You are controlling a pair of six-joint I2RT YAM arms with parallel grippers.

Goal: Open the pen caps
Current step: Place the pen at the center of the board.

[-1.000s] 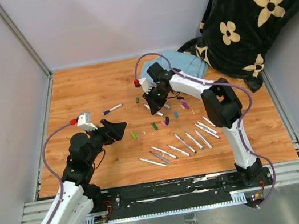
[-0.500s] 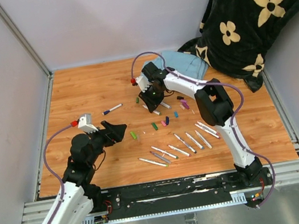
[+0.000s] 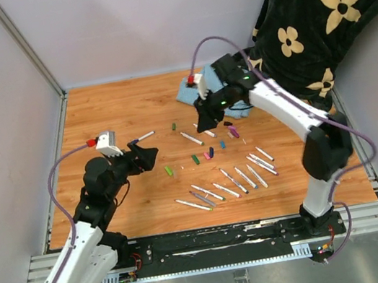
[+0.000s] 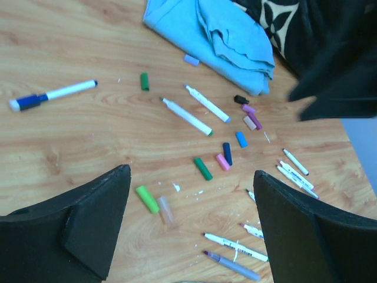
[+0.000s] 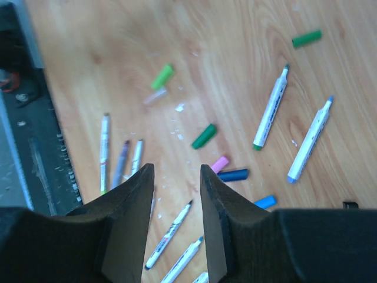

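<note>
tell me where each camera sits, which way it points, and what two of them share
Top external: high behind the robot, looking down on the table; left gripper and right gripper show.
Left wrist: behind the left gripper, facing down toward the blue cloth; its open fingers frame the bottom.
Right wrist: behind the right gripper, facing down at the table; its fingers fill the bottom.
Both wrist views share the pink cap beside the dark blue cap.
</note>
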